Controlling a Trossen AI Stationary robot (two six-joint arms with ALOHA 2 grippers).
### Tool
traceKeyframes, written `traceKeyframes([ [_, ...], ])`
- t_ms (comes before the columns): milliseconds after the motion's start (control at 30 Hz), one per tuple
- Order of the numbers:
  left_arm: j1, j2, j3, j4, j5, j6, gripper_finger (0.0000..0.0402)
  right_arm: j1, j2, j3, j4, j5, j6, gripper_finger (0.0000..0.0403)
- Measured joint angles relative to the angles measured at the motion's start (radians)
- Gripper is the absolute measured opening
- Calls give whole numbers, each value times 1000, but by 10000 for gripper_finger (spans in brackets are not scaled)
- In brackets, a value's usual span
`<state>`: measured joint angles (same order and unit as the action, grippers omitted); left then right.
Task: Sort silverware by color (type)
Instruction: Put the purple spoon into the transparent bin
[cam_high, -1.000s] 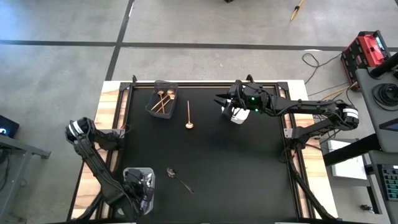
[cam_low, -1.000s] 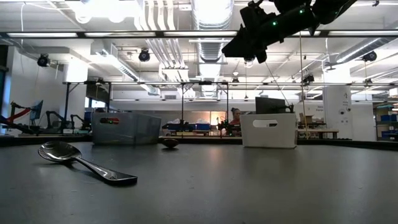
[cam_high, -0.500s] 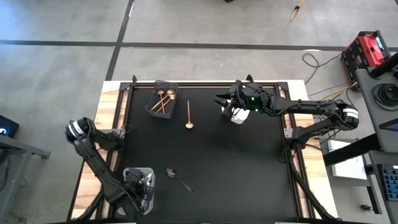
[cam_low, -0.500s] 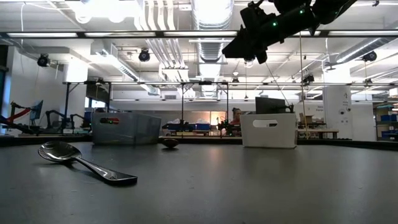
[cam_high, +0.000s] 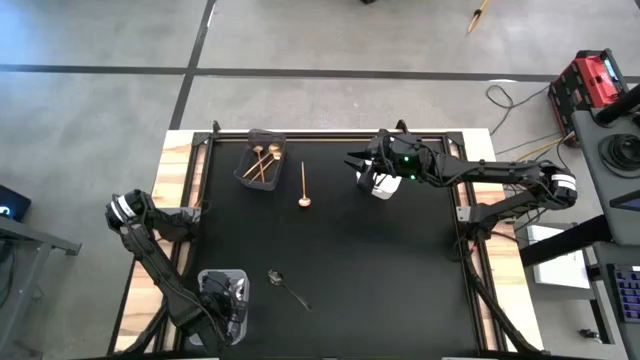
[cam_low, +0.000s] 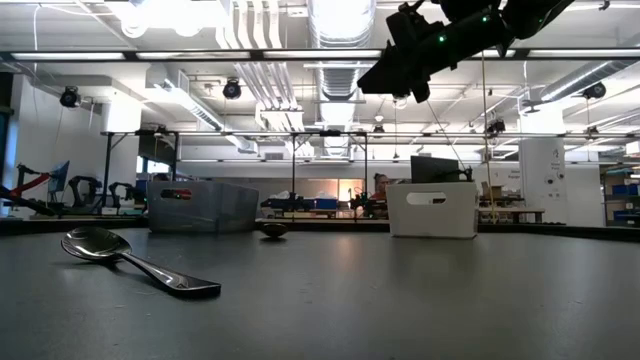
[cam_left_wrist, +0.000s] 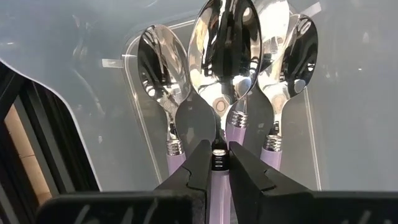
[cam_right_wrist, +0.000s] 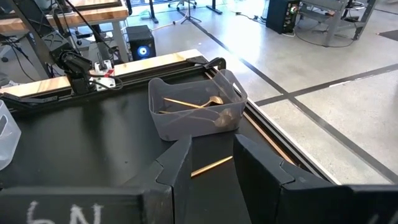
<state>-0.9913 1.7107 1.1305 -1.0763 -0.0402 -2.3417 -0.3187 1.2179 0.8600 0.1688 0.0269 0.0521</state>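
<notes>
Progress: approx. two-thirds sorted, judged from present layout.

Near edge of bench (cam_high: 330, 250): left end effector (cam_left_wrist: 220, 163) inside clear bin (cam_high: 224, 300), fingers pressed together, pinching neck of a lilac-handled spoon (cam_left_wrist: 222, 50). Three more lilac-handled spoons (cam_left_wrist: 163, 74) alongside in same bin. Held spoon not yet let go.

Just beside clear bin: dark spoon (cam_high: 288, 287) loose on bench, bowl toward bin. Not sorted.

Mid bench: gold spoon (cam_high: 303, 186) loose, just beside dark bin (cam_high: 260, 158). Not sorted. Dark bin w/ at least two gold spoons (cam_right_wrist: 193, 103) inside.

Far right: right end effector (cam_high: 366, 168) above white bin (cam_low: 432, 208), clear of bench, fingers spread partway, nothing between them. White bin contents not visible.

Remaining: 1 dark spoon, 1 gold spoon, plus release of held spoon.

Obstructions: none betw. loose spoons and bins. Gold spoon close to dark bin wall; approach from open side advisable. Dark spoon close to left arm's bin; risk of arm interference if right arm goes for it.

Beyond bench: bare floor, red case (cam_high: 590, 78) far right.
</notes>
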Motion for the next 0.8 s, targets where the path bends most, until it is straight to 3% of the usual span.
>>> traceKeyframes([
  [800,1,0,-7,3,27,10,20,0,0,0,-7,0,0,109],
])
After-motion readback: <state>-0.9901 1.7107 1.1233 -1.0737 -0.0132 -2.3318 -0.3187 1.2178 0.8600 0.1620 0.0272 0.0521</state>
